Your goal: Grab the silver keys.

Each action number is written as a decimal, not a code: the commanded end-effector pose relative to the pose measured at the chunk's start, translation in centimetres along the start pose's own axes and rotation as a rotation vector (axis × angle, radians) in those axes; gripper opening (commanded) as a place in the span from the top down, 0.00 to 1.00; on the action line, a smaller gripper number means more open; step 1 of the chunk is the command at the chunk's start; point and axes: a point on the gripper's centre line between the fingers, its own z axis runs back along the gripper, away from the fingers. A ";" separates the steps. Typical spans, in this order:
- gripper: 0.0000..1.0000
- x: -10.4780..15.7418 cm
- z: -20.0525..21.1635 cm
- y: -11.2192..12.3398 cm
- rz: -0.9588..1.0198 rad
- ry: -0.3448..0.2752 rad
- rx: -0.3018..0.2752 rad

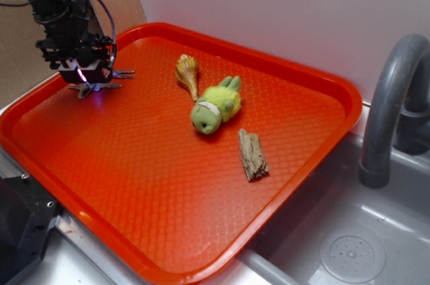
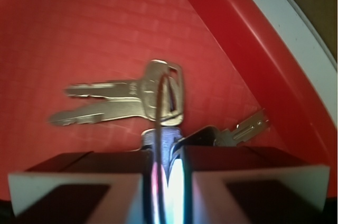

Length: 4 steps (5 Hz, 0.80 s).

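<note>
1. Orientation: in the wrist view the silver keys (image 2: 127,102) show two blades lying nearly side by side, with their long axes running roughly left-right across the frame. The tips point to the frame's left and the heads sit near the centre. A third key angles out to the right, its blade pointing up and right toward the tray's raised edge. In the exterior view the visible blade tips (image 1: 123,74) stick out to the right of the claw, toward the tray's middle.

2. Appearance: the keys are flat, dull grey-silver metal with notched blades. The heads are rounded with a rectangular hole. A thin wire ring passes through the head holes and runs straight down into the claw.

3. Position against the claw: the claw (image 2: 166,182) sits directly at the key heads. The ring wire drops into the narrow gap between the two fingers (image 2: 79,182).

4. Claw state: the fingers stand nearly together, pinched on the ring wire. The blades lie flat on the tray beyond the fingertips.

5. Location: the bunch is at the far left corner of the orange tray (image 1: 302,164), close to the rim and under the claw (image 1: 91,82). The blades touch the tray surface.

6. Other items: a green plush toy (image 1: 216,107) lies near the tray's centre, well apart from the keys.
</note>
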 end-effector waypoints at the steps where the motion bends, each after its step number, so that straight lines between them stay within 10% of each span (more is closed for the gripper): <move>1: 1.00 -3.3 11.4 -6.1 -0.434 -0.183 -0.071; 3: 1.00 -7.7 17.9 -10.6 -0.789 -0.004 -0.447; 4: 1.00 -8.7 16.5 -11.4 -0.798 0.006 -0.407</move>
